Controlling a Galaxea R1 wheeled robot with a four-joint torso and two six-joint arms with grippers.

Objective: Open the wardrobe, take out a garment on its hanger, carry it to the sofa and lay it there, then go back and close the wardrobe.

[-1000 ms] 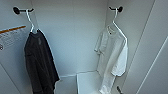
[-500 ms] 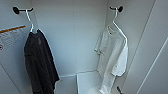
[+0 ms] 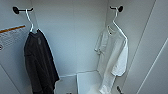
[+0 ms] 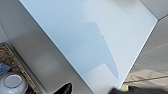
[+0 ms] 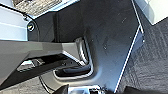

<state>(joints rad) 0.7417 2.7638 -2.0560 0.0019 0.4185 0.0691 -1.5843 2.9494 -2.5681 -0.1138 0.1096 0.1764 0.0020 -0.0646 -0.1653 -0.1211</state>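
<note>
The wardrobe (image 3: 75, 37) stands open in front of me, its white inside filling the head view. On the right, the white short-sleeved garment (image 3: 115, 55) hangs on a thin white hanger (image 3: 118, 23) from a black hook (image 3: 118, 8). My left gripper (image 4: 91, 91) is open beside a white panel (image 4: 82, 42), with nothing between its dark fingertips (image 4: 65, 88). My right gripper (image 5: 98, 90) is open low over the robot's base, its fingertips (image 5: 62, 89) apart and empty.
A long black garment (image 3: 37, 65) hangs on its own white hanger from the left hook (image 3: 17, 10). A label with an orange stripe (image 3: 12, 35) sits on the left wall. A woven tray with a white bowl (image 4: 12, 82) lies near the left arm. Grey carpet (image 5: 150, 65) covers the floor.
</note>
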